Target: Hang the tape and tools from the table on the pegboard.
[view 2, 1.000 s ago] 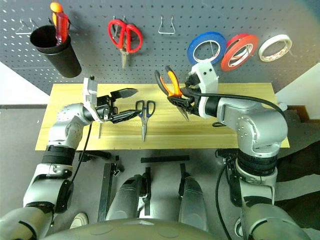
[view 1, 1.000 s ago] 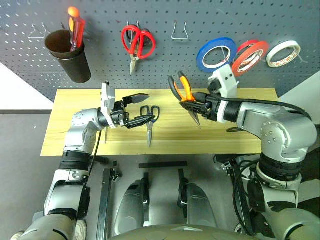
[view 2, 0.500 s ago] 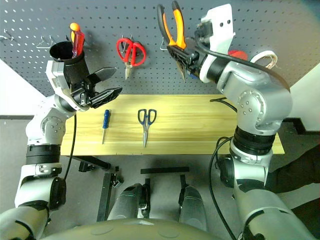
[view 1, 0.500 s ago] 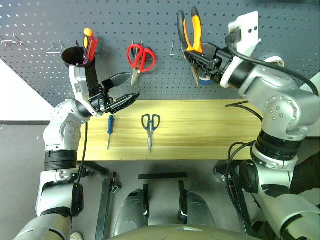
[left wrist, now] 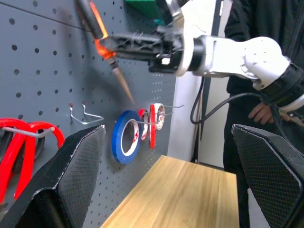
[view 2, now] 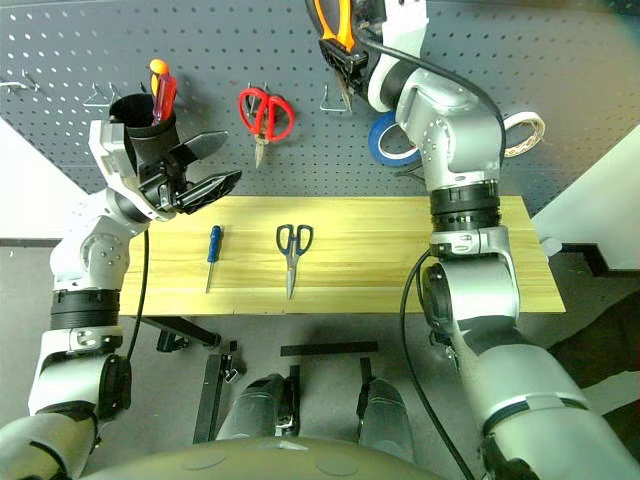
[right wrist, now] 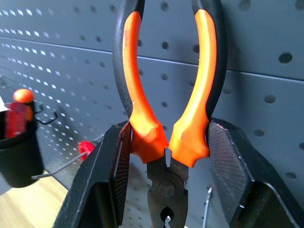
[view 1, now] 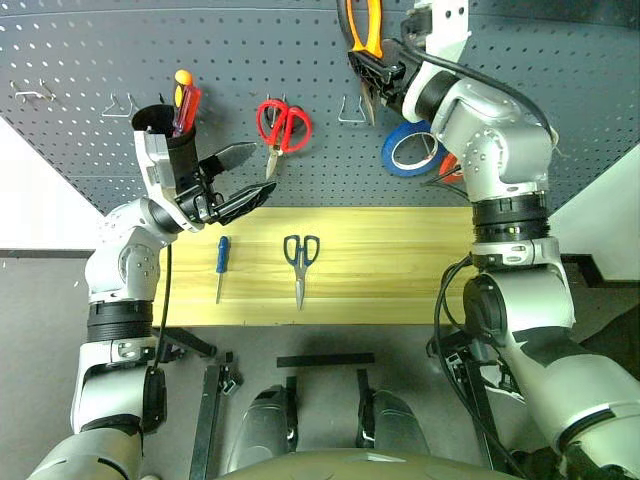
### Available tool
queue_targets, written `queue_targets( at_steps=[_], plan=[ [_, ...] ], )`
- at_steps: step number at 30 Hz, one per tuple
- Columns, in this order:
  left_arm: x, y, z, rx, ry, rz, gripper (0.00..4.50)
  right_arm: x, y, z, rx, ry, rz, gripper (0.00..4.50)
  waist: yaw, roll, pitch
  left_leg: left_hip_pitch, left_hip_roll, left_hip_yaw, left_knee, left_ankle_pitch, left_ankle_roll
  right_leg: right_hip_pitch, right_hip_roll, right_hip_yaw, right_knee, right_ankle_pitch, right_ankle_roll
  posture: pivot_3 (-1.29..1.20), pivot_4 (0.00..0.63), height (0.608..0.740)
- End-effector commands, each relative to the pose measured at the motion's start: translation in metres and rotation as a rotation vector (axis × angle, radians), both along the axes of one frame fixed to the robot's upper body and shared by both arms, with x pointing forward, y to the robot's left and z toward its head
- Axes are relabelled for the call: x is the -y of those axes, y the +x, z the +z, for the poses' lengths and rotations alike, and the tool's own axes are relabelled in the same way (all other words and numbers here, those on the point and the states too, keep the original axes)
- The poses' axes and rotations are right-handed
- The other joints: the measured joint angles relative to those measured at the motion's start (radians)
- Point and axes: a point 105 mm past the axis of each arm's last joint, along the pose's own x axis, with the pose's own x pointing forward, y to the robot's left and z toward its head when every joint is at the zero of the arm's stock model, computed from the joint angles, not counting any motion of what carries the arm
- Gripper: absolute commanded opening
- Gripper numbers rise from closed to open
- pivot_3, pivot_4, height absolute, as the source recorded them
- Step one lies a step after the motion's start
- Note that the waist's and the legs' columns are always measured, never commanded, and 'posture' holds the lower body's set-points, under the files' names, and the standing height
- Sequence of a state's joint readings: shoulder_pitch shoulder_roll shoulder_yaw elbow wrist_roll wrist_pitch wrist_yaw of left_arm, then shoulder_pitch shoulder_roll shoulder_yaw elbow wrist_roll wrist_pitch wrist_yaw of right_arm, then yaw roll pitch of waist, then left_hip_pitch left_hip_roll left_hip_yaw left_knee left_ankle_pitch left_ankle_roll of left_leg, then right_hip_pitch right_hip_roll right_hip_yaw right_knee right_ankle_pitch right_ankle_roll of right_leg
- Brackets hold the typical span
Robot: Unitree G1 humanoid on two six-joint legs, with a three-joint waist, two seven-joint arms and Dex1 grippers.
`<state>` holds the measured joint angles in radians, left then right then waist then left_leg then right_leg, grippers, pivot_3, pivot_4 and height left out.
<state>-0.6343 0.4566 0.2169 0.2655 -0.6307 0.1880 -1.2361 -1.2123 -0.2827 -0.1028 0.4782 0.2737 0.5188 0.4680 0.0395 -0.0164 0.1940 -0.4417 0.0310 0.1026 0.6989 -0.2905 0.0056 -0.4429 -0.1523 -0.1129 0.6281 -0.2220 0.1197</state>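
Two black fingers point(right wrist: 118, 175) of the right gripper point(view 1: 375, 72) clamped on the orange-and-black pliers point(view 1: 362, 25), handles up, nose down, raised against the pegboard point(view 1: 520, 30) just above an empty wire hook point(view 1: 353, 110). Left gripper point(view 1: 245, 180) spread wide, holding nothing, above the tabletop point(view 1: 400, 270). Lying flat there: blue-handled screwdriver point(view 1: 221, 262), dark-handled scissors point(view 1: 300, 262). Hanging on the board: blue tape point(view 1: 408, 150).

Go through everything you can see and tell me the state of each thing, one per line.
pliers: held by right gripper, raised at the pegboard
blue tape: hung
dark scissors: flat on table
blue screwdriver: flat on table
left gripper: open, empty
red scissors: hung
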Motion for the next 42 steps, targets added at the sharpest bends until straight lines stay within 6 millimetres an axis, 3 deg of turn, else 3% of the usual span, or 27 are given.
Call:
queue_targets(
  at_steps=[1, 16, 33, 42],
  plan=[
    [0.000, -0.001, 0.001, 0.028, 0.024, 0.006, 4.50, -0.004, 0.002, 0.026, 0.089, 0.010, -0.017, 2.05, -0.001, 0.000, -0.001, 0.000, 0.000, 0.000, 0.000, 0.000, 0.000, 0.000, 0.000, 0.000, 0.000, 0.000, 0.000, 0.21, 0.075, 0.711],
    [0.002, -0.001, -0.006, 0.018, 0.047, 0.009, 4.50, -0.005, 0.020, 0.021, 0.072, 0.007, -0.063, 2.05, -0.001, 0.000, -0.002, 0.002, 0.000, 0.000, 0.001, 0.001, -0.002, 0.001, 0.000, 0.000, 0.002, 0.000, 0.000, 0.21, 0.085, 0.711],
    [-0.005, -0.002, -0.001, 0.024, 0.022, 0.012, 4.50, -0.015, 0.001, 0.050, 0.138, 0.017, 0.018, 2.05, -0.001, 0.000, -0.002, 0.002, 0.000, 0.000, 0.001, 0.001, -0.002, 0.001, 0.000, 0.000, 0.002, 0.000, -0.001, 0.21, 0.085, 0.711],
    [-0.005, -0.001, -0.002, 0.025, 0.028, 0.024, 4.50, -0.019, 0.001, 0.043, 0.144, 0.024, -0.002, 2.05, 0.000, 0.000, -0.002, 0.002, 0.000, -0.001, 0.001, 0.001, -0.002, 0.001, 0.000, 0.000, 0.002, 0.000, -0.001, 0.22, 0.087, 0.711]
  ],
)
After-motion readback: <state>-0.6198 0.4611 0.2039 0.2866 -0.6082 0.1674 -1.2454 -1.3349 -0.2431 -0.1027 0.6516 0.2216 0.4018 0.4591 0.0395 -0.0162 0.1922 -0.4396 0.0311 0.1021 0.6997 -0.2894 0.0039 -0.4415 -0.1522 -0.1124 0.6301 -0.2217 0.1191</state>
